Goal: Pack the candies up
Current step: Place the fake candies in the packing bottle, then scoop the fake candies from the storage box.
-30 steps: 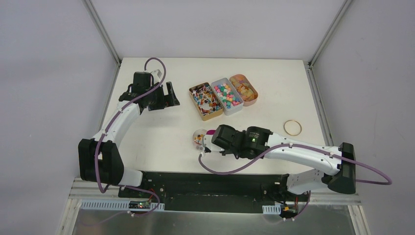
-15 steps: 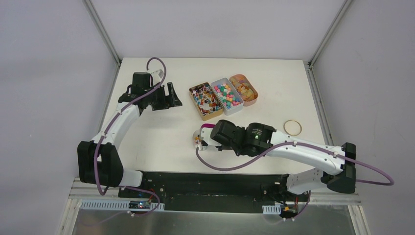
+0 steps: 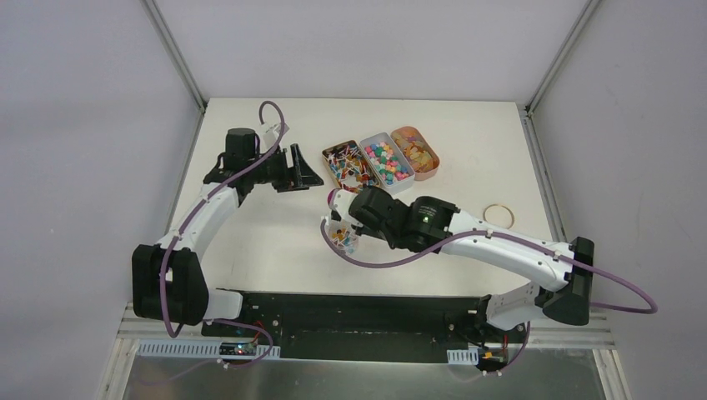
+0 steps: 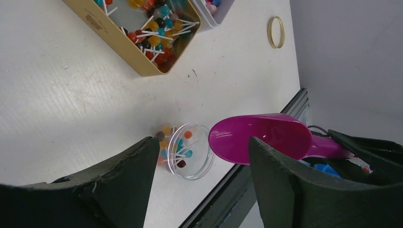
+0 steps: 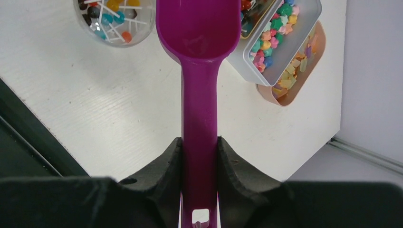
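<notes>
The right pincer (image 5: 199,147) pinches the empty-looking scoop (image 5: 198,28) just beside the clear dish (image 4: 203,165) holding some candies (image 4: 177,145), and the left pincer (image 4: 203,147) is spread w/o load, apart from the dish; a low swing may knock the dish & spill them.

The scoop (image 5: 199,95) is magenta, the candies (image 5: 111,19) pink, green, blue, red and orange, beside a gold tin (image 4: 104,35), white tin (image 3: 398,188), peach tin (image 5: 281,99), tan ring (image 4: 269,32) and white table (image 3: 267,242).
</notes>
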`<state>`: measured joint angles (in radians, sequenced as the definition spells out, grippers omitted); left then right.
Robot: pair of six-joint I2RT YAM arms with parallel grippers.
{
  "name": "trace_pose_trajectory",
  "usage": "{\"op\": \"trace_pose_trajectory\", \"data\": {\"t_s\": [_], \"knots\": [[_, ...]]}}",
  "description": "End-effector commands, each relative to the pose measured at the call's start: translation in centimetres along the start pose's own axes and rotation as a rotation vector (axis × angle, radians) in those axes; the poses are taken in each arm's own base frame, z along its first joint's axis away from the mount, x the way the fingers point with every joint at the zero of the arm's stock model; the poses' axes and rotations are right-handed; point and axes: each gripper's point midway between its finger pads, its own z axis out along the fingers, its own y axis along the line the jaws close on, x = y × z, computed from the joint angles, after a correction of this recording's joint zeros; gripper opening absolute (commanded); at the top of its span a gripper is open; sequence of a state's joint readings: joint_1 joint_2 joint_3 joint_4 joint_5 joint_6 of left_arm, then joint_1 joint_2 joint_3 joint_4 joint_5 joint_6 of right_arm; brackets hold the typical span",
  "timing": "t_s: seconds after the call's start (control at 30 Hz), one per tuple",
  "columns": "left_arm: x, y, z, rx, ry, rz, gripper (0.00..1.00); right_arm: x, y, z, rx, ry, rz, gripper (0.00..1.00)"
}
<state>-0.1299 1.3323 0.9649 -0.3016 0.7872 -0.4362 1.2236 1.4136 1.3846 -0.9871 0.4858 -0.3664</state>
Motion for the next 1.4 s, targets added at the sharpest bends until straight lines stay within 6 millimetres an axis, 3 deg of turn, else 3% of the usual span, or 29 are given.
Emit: {"op": "trace_pose_trajectory", "data": {"t_s": [0.0, 0.23, 0.37, 0.63, 0.83, 1.1, 1.13, 1.2, 1.37], "knots": [[-0.2, -1.7, 0.4, 0.098, 0.002, 0.006, 0.69, -4.6, -2.6, -1.7, 0.048, -0.197, 0.180, 0.00], [0.7, -2.0, 2.8, 0.104, 0.059, -0.018, 0.63, -6.9, -4.4, -2.4, 0.062, -0.315, 0.263, 0.00], [0.8, -1.1, 3.8, 0.071, 0.072, -0.055, 0.57, -8.3, -5.2, -3.1, 0.058, -0.410, 0.295, 0.00], [0.9, -0.1, 4.6, 0.042, 0.085, -0.098, 0.55, -8.4, -8.5, -2.8, 0.069, -0.549, 0.422, 0.00], [-1.6, -0.5, 4.0, -0.002, 0.016, -0.046, 0.68, -7.4, -8.8, -1.1, 0.076, -0.503, 0.466, 0.00], [-6.3, 0.7, 1.3, -0.232, -0.128, 0.060, 0.81, -5.1, -9.3, 2.2, 0.056, -0.345, 0.533, 0.00], [-6.7, 0.8, 0.8, -0.253, -0.148, 0.070, 0.89, -4.9, -9.5, 2.6, 0.059, -0.323, 0.541, 0.00], [-7.3, 0.8, -0.1, -0.291, -0.182, 0.089, 0.99, -4.4, -9.9, 3.5, 0.060, -0.286, 0.555, 0.00], [-7.4, 1.7, -1.9, -0.387, -0.227, 0.137, 0.99, -3.5, -10.9, 5.7, 0.068, -0.181, 0.599, 0.00]]}}
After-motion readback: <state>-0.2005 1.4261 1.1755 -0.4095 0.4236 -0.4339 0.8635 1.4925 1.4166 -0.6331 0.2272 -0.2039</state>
